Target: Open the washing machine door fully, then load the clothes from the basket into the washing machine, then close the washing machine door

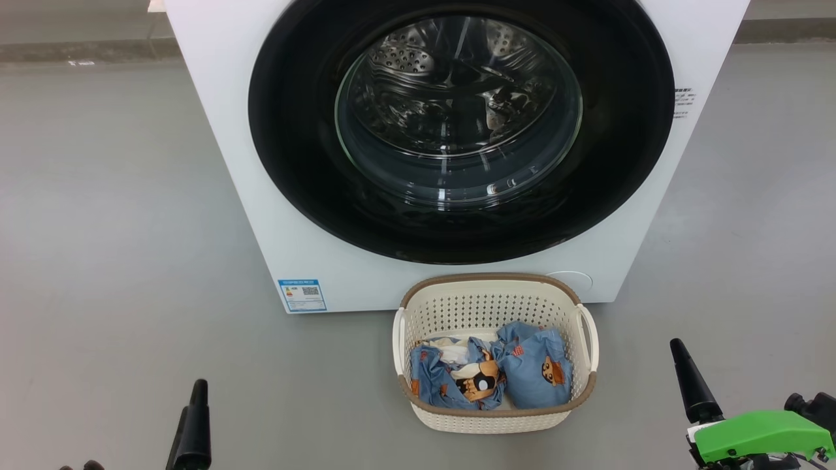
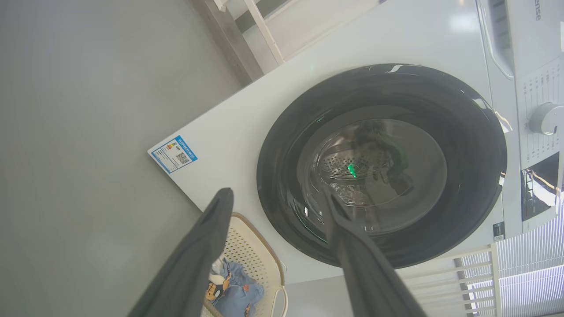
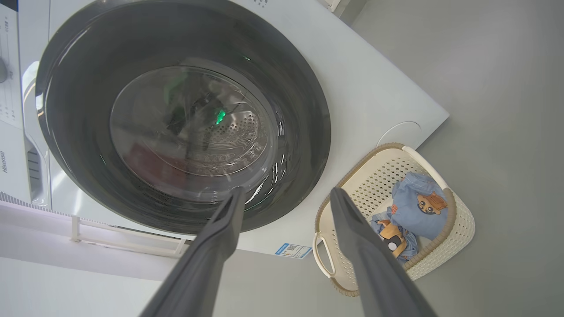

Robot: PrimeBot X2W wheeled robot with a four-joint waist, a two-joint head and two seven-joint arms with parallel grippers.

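my left hand point(image 2: 276, 196) is spread wide with nothing between its fingers, low at the lower left of the head view, above the grey floor point(image 1: 117, 228). my right hand point(image 3: 287, 193) is spread just as wide and empty, low at the lower right, with a green part on its wrist. both are well apart from everything else.

the washing machine point(image 1: 215, 130) stands straight ahead of me, white, with a small blue label sticker point(image 1: 302, 295) at its lower left corner. the washing machine door point(image 1: 294, 163) lies closed flat against the front, and through its glass bowl i see the perforated steel drum.

the basket point(image 1: 486, 303) sits on the floor just in front of the machine, below the door. the clothes point(image 1: 535, 372) lie bunched inside it, light blue with cartoon figures and some white cloth among them.
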